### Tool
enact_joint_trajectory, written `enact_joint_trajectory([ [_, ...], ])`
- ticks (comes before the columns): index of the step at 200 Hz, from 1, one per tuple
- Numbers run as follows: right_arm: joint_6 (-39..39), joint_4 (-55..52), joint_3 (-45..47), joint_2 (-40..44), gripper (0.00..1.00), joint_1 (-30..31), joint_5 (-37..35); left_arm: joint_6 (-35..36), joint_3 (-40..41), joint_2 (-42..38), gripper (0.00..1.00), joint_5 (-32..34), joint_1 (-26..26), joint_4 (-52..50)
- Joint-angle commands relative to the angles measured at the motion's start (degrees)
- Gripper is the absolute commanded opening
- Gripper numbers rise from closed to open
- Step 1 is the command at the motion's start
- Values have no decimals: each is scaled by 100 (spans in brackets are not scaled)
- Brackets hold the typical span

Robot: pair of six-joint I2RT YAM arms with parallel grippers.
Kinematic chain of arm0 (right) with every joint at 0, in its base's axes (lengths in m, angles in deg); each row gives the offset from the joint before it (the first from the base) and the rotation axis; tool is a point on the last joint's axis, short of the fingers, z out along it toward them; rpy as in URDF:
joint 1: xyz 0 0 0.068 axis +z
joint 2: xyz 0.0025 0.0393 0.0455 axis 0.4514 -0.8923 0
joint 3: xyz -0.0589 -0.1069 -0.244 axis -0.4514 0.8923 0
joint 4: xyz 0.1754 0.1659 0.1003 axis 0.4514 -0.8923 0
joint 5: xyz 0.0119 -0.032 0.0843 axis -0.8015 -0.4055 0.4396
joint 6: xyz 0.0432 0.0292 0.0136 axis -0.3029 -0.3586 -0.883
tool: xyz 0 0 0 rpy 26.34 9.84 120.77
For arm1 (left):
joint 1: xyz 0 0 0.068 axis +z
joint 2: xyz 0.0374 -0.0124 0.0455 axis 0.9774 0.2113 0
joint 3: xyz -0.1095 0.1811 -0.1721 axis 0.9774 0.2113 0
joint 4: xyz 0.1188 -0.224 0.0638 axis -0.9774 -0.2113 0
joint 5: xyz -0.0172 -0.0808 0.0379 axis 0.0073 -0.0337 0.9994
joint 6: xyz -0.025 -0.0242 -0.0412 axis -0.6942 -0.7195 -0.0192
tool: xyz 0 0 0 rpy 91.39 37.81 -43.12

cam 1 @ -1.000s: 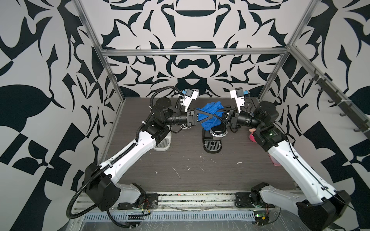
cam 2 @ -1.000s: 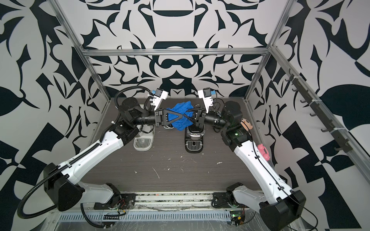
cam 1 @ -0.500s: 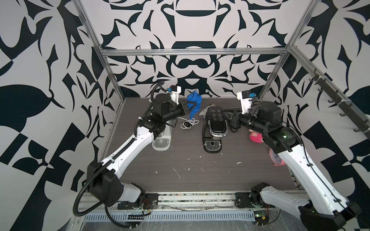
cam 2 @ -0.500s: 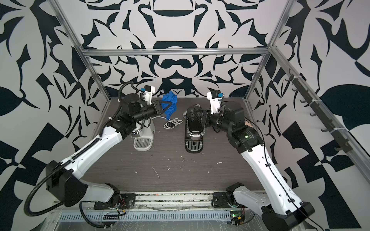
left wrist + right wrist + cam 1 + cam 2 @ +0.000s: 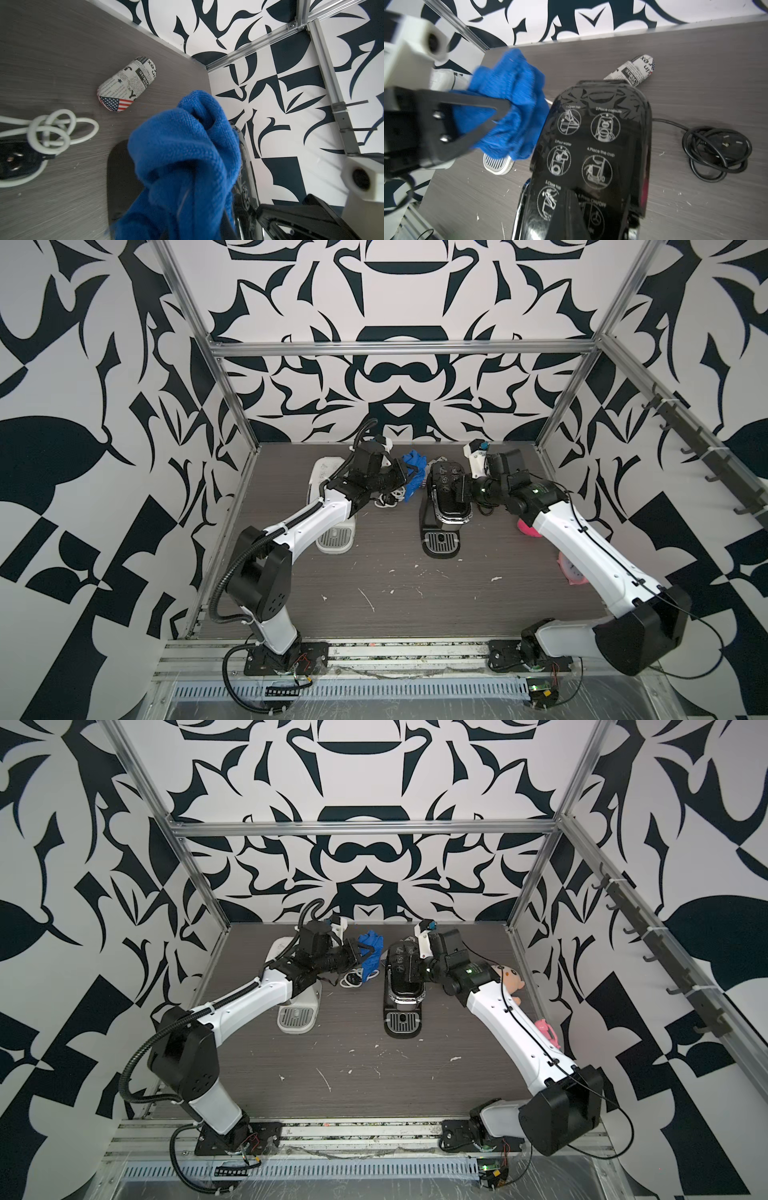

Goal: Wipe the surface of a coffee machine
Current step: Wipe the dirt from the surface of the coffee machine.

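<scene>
— Where is the cloth on your feed?

— I see the blue cloth bunched up in the left gripper, whose jaws are clamped tight on it. It hangs off the table, just beside the rear part of the black coffee machine, on the side facing the left arm. In the right wrist view the fabric sits right at the edge of the glossy lid; I cannot tell whether it touches.

— And the other arm?

— The right gripper has its jaws pressed together with nothing between them. Its tip lies over the printed lid, near the front.

— What else is near?

— A white coffee machine stands under the left arm, well apart from the black one. A knotted white cord lies between the two, a coiled black cord on the far side, and a newsprint roll behind the black machine.
</scene>
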Motion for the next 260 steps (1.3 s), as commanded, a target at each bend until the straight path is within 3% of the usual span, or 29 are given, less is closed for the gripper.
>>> enact_joint_trajectory([
  [1,-4,-320,392,-125,0,0,-152,-544,-86,232,0,-196,-161,530],
  [68,-238,72,952,-105,0,0,119,-1496,760,609,0,183,-500,1072],
  [148,-384,146,1152,-50,0,-1,207,-2562,1166,1053,0,228,-683,1246],
  [260,-522,163,1194,-68,0,0,372,-2938,1445,894,0,288,-667,1449],
])
